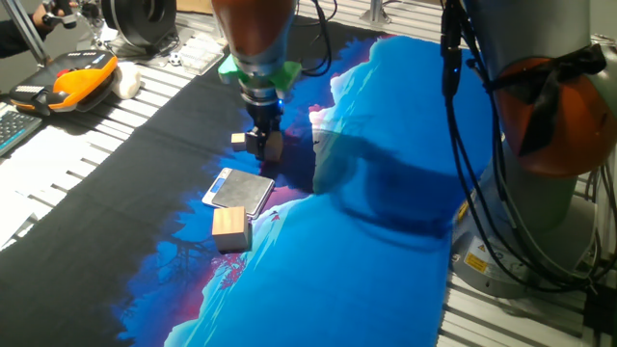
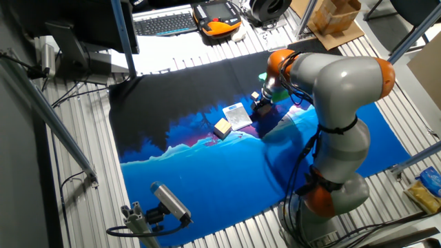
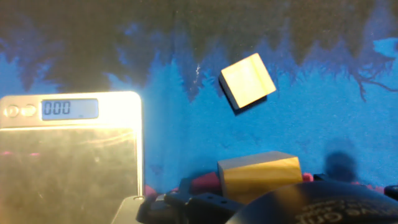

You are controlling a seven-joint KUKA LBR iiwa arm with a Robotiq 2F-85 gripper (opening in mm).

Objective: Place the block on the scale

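From my station the fixed views look evenly lit and fairly sharp; the arm (image 1: 540, 106) throws a broad soft shadow over the blue cloth (image 1: 386, 241). My hand view is dim and grainy, glare whitening the scale (image 3: 68, 155) at 9 o'clock, housing blurred at 6 o'clock.

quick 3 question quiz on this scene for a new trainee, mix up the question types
1. True or false: the block already sits on the scale.
2. What does the scale's display read in the hand view?
3. The end effector is: A) open above the scale, B) open beside the scale, C) out of view.

Key: 1 false; 2 0.00; 3 B.
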